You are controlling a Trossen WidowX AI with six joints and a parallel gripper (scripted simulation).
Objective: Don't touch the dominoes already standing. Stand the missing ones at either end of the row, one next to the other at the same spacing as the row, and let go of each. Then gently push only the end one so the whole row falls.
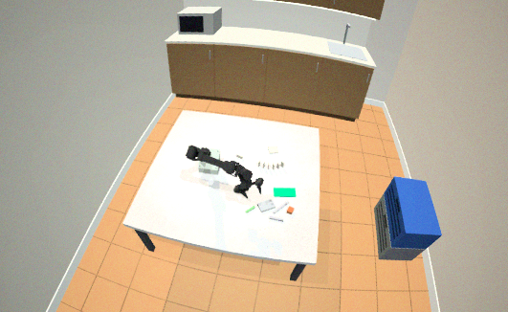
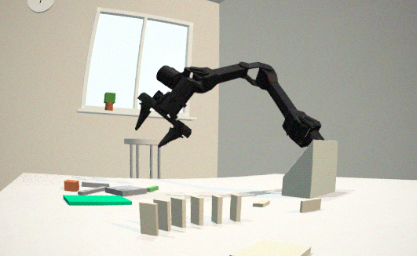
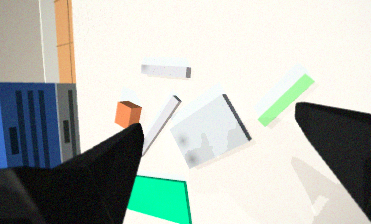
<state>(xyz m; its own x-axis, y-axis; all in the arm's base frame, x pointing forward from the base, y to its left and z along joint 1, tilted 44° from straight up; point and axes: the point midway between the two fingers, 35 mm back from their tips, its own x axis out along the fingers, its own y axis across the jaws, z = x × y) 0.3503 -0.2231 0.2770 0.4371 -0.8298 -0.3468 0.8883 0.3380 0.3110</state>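
Several beige dominoes stand upright in a spaced row; the near-left end domino [image 2: 148, 219] and the right end domino [image 2: 235, 208] show in the exterior view. The row's middle domino [image 1: 271, 166] is small in the top view. One loose domino [image 2: 261, 203] lies flat right of the row, apparently hidden by the arm in the top view. Another loose domino [image 2: 310, 206] [image 1: 239, 156] rests on its long edge farther right. My gripper [image 1: 254, 194] [image 2: 148, 137] [image 3: 216, 120] is open and empty, high above the table, away from the row and loose dominoes.
A green slab [image 1: 284, 192] [image 2: 97, 200] [image 3: 161, 199], grey plate [image 1: 266, 206] [image 3: 211, 132], orange block [image 1: 290, 210] [image 3: 128, 114], light green bar [image 1: 250, 209] [image 3: 286, 100] and two grey bars lie below or beside the gripper. A cream slab [image 1: 273, 149] [image 2: 273, 249] lies on the row's other side.
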